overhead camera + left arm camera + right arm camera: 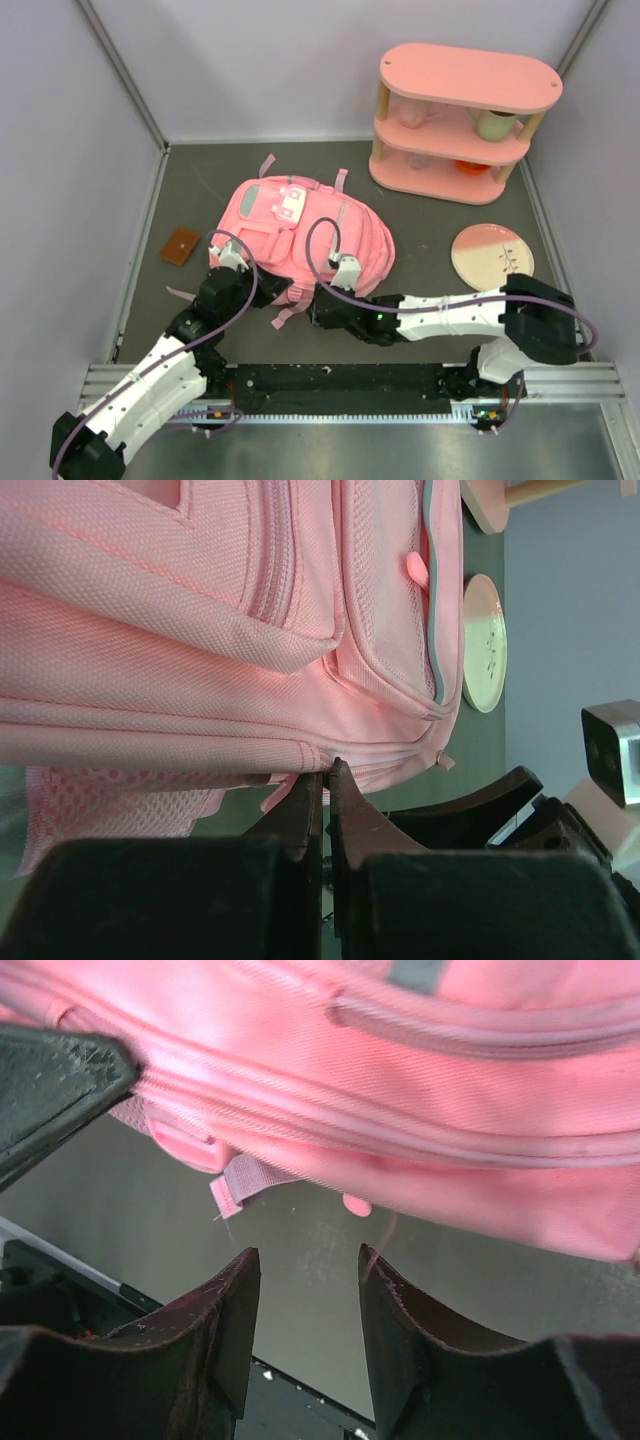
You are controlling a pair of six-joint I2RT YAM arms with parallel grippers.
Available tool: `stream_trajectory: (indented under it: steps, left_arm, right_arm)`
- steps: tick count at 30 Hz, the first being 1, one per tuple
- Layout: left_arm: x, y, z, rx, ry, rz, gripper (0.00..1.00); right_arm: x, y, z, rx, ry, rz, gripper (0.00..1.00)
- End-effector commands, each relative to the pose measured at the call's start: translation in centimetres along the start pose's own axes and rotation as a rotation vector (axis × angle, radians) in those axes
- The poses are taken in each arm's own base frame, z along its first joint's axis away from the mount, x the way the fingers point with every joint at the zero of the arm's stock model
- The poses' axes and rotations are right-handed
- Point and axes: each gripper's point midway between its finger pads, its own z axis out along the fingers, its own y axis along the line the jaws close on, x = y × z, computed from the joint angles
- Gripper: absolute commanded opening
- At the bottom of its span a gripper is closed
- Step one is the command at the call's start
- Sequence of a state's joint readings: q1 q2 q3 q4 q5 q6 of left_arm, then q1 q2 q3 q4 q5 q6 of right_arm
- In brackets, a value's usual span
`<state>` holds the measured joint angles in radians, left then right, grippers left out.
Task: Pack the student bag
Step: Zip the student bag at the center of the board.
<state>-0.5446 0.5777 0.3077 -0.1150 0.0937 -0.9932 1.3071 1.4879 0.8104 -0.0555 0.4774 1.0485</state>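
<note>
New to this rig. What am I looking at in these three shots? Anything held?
Two robot arms are bolted at the near edge of a dark grey table. One picture looks down from above; the other two come from a camera on each wrist. On the table are a large pink fabric backpack, a pink oval shelf unit, a round pink plate and a small brown square. The left pincer is closed at the backpack's edge; whether it pinches fabric is unclear. The right pincer is open and empty.

Left claw closed at student bag seam; plate beyond
</note>
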Motion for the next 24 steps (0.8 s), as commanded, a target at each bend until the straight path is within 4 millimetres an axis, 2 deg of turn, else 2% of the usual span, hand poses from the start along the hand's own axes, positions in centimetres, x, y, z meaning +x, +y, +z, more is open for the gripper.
stream_trajectory:
  steps: [1, 6, 8, 9, 11, 12, 17, 24]
  left_arm:
    - [-1.6, -3.9, -0.8, 0.13, -0.044, 0.046, 0.0]
    - [-1.5, -3.6, -0.6, 0.119, -0.035, 0.051, 0.0]
    - [-1.4, -3.6, -0.7, 0.119, -0.035, 0.05, 0.0]
    - [-1.4, -3.5, -0.7, 0.119, -0.037, 0.049, 0.0]
    - [-1.5, -3.5, -0.7, 0.119, -0.041, 0.046, 0.0]
    - [-1.5, -3.6, -0.8, 0.122, -0.042, 0.047, 0.0]
    - [-1.7, -3.7, -0.9, 0.12, -0.049, 0.056, 0.0]
    - [-1.7, -3.9, -1.0, 0.126, -0.047, 0.05, 0.0]
  right_arm:
    - [-0.8, 2.2, 0.0, 0.062, -0.057, -0.134, 0.42]
    - [-0.8, 2.3, 1.0, 0.136, -0.052, -0.209, 0.38]
    - [-0.6, 1.4, 1.6, 0.19, -0.054, -0.226, 0.38]
    - [-0.9, 1.8, 1.7, 0.2, -0.061, -0.229, 0.37]
    - [-0.5, 0.7, 2.1, 0.259, -0.053, -0.274, 0.36]
    - [-0.8, 1.1, 2.1, 0.262, -0.056, -0.278, 0.36]
    - [-0.4, 0.2, 2.5, 0.314, -0.06, -0.314, 0.36]
    - [-0.2, 0.0, 3.4, 0.345, -0.063, -0.359, 0.36]
